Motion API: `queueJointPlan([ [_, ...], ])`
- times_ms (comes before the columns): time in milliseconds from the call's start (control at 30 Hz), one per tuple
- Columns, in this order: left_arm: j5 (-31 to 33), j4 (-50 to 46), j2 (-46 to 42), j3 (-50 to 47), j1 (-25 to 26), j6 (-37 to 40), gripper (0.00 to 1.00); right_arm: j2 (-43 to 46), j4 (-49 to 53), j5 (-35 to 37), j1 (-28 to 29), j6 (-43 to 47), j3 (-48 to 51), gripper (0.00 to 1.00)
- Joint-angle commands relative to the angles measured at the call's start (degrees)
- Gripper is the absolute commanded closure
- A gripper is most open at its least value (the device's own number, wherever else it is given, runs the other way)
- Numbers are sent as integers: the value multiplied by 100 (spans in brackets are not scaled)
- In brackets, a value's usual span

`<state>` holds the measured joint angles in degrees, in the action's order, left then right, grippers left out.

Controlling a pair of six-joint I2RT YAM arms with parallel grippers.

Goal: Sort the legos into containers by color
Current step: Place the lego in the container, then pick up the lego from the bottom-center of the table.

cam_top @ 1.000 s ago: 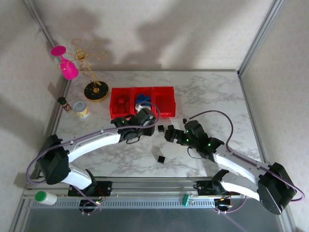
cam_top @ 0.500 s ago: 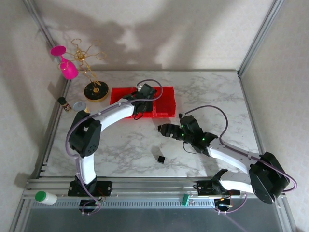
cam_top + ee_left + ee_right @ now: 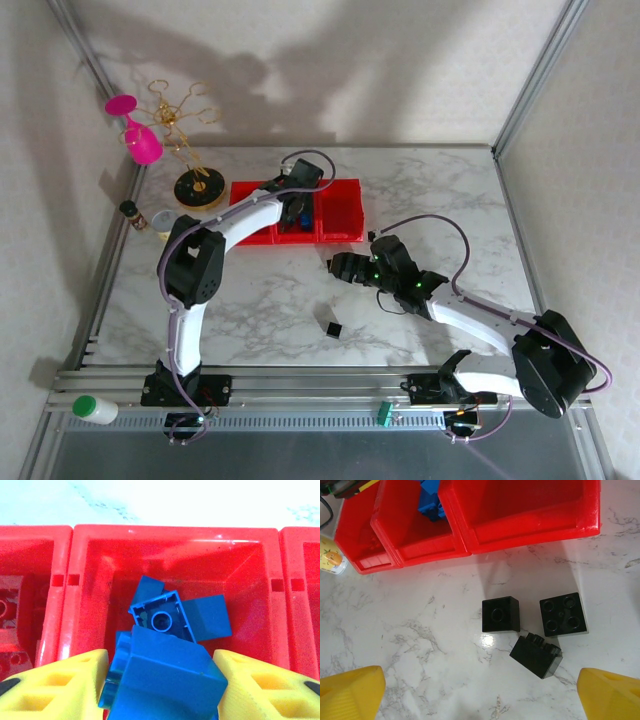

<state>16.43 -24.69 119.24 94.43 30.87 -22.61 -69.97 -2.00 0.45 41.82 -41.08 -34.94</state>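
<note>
The containers (image 3: 340, 212) are three joined red bins at the table's back centre. My left gripper (image 3: 297, 205) hovers over the middle bin (image 3: 170, 532), its yellow fingers against both sides of a tilted blue lego (image 3: 165, 675). Under it lie more blue legos (image 3: 205, 617). The left bin holds red legos (image 3: 10, 610). My right gripper (image 3: 345, 268) stands wide open above three black legos (image 3: 500, 614) (image 3: 563, 614) (image 3: 536, 655) on the marble, just in front of the right bin (image 3: 530, 527). One more black lego (image 3: 333, 328) lies alone nearer the front.
A small tin can (image 3: 165, 222) and a little bottle (image 3: 131, 212) stand left of the bins. Behind them rises a gold wire rack (image 3: 195, 185) with a pink glass (image 3: 135, 130). A white bottle with a green cap (image 3: 95, 408) lies on the front rail.
My left arm swung from in front of the bins back over the middle bin, carrying the blue lego. My right gripper shifted slightly left over the black legos.
</note>
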Motion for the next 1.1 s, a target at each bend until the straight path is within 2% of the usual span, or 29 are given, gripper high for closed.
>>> queueJointPlan([
  [0,203,-155,33,189,-59,126,43,-26,-21,142,-38,194,-196,1],
  [367,247,-376,-201,363,-74,192,37,135,197,132,-33,292,-206,1],
  [600,-104,-223,-1114,-132,-63,119,36,165,658,261,34,430,-335,1],
  [900,-784,283,-2973,-1925,89,-166,34,219,1581,624,375,297,-435,1],
  [1067,-1180,528,-4100,-3116,271,-281,29,233,1971,889,714,-12,-376,1],
])
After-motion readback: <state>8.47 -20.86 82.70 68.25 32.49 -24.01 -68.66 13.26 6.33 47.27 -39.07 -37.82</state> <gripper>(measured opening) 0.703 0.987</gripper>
